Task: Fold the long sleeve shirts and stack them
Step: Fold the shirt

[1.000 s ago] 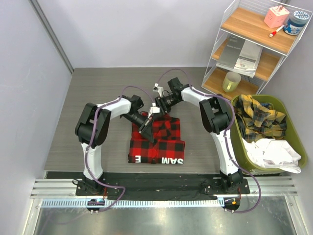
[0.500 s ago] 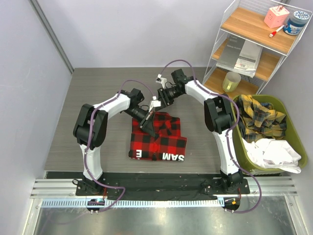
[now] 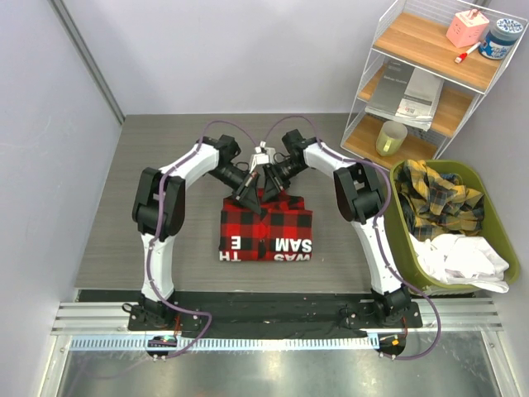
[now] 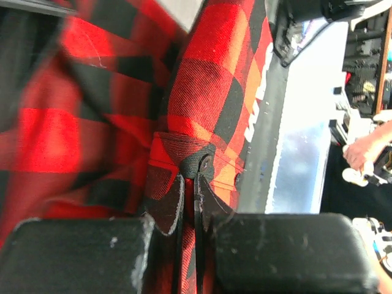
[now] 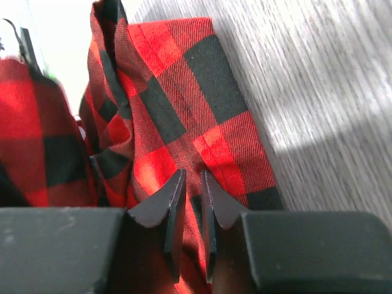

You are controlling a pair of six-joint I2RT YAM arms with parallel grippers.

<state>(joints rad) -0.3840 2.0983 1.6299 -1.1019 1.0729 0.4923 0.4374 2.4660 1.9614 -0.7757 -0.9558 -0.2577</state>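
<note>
The shirt lies part-folded at centre frame on the table. The left gripper pinches a thin fold. The right gripper is nearly pressed together on cloth. Risk: either shallow bite slips, or uneven pulling skews the fold.

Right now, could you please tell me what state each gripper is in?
Left gripper: closed on the flannel shirt.
Right gripper: also closed on the flannel shirt.
</note>
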